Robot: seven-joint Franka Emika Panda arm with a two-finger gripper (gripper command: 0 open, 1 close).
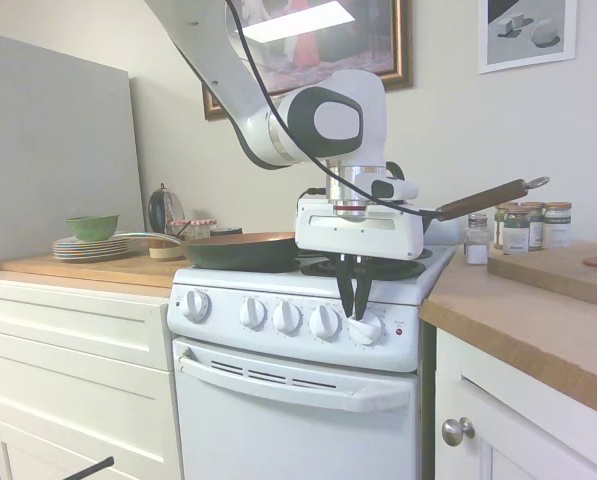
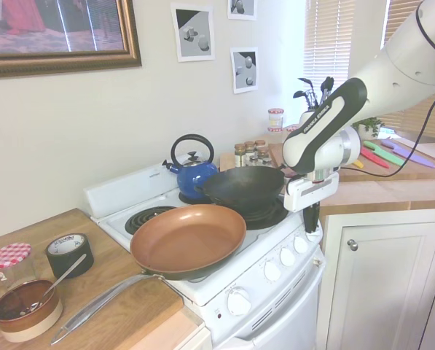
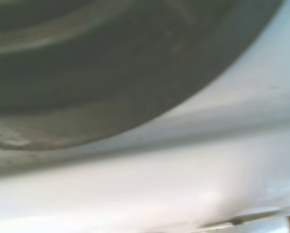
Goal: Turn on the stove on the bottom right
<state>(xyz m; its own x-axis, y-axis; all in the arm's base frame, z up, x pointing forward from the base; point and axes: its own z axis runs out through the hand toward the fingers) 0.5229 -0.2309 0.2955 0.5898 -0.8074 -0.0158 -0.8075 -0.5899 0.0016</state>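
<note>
The white stove carries a row of round knobs and a small red light on its front panel. My gripper points straight down at the rightmost knob, its dark fingers drawn close together and pinching the knob's upper left part. From the other side, the gripper hangs over that same end knob of the stove. A black wok covers the burner ring behind the gripper. The wrist view is a blur of dark curve and white enamel.
A copper frying pan sits on the front left burner, its handle over the wooden counter. A blue kettle stands at the back. The wok's handle sticks out right, toward spice jars. A cutting board lies on the right counter.
</note>
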